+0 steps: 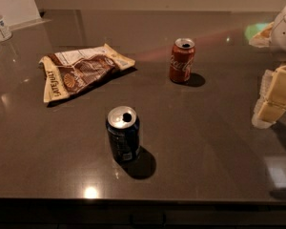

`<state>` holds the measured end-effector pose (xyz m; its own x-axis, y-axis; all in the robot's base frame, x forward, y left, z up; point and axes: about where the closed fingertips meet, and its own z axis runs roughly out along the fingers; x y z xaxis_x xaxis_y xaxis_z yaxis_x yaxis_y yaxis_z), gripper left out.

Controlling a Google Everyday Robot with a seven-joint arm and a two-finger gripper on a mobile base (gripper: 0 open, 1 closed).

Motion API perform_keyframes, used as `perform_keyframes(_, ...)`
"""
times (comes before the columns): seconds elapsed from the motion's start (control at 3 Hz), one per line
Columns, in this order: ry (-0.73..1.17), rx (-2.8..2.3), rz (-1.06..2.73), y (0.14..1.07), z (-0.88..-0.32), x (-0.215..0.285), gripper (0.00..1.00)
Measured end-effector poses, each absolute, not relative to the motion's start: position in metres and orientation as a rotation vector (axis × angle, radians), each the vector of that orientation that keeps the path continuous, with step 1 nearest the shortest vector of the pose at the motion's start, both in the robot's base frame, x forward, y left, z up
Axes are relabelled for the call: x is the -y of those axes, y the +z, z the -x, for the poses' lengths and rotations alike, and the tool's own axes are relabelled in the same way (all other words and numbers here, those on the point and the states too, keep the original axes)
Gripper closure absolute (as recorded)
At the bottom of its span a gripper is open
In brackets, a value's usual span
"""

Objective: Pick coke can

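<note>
The coke can (181, 60) is red with white script and a silver opened top. It stands upright on the dark table (205, 142), right of centre towards the back. My gripper (271, 101) is at the right edge of the view, pale yellow and white, hanging over the table. It is well to the right of the coke can and a little nearer to me, not touching it. It holds nothing that I can see.
A dark blue can (123, 133) stands upright at the front centre. A crumpled chip bag (78, 70) lies at the back left. A clear plastic bottle (1, 26) stands at the far left edge. The table's front edge runs along the bottom.
</note>
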<state>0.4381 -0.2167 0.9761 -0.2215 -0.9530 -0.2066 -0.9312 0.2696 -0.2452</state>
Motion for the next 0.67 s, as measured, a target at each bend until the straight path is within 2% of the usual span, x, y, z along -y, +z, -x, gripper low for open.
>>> perform_keyframes(0.67,-0.091,-2.166,1.722,0.977,-0.451,0.209,0.00)
